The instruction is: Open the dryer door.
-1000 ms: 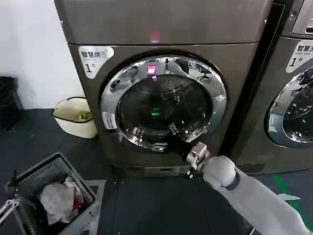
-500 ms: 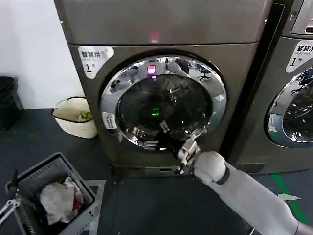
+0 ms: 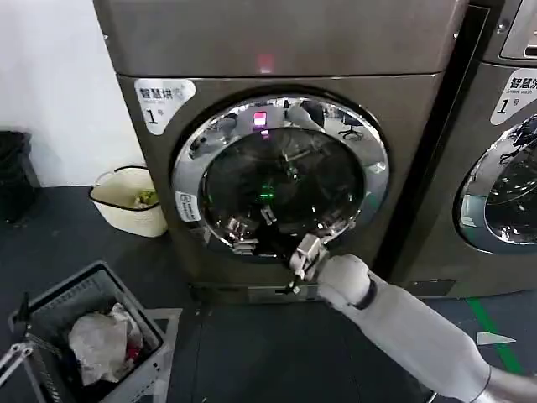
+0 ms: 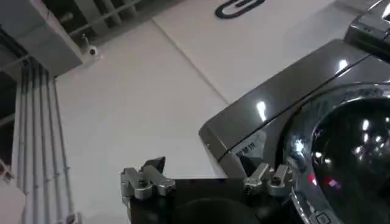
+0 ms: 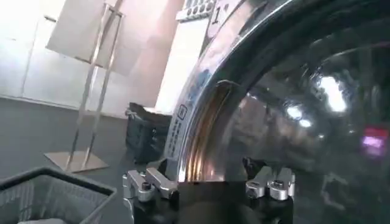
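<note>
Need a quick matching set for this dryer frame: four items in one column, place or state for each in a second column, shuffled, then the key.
Items
1. dryer door
2. cream basket
3. grey crate
4. right gripper

Place or state
A. on the floor at the robot's left, holding crumpled cloth
B. against the wall, left of the dryer
C. at the lower part of the door glass
D. shut, flush with the dryer front

Pairs: 1-D, 2-B, 3-A, 4-C
</note>
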Available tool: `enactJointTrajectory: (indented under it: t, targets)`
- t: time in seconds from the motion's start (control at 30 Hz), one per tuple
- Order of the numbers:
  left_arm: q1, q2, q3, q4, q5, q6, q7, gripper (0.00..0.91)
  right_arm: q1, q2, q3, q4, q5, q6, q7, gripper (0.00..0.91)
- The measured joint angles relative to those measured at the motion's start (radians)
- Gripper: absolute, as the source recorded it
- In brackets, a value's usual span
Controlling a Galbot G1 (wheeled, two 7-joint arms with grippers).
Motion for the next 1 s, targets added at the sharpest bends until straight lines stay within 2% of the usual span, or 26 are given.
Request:
enactJointTrajectory:
  t: [1.0]
  targets:
    - [-0.004,-0.007,0.002,0.003,0.006,0.000,0.000,0.907,0.075,0.115,-0.074,-0.093,0.001,-0.036,0.047,0.907]
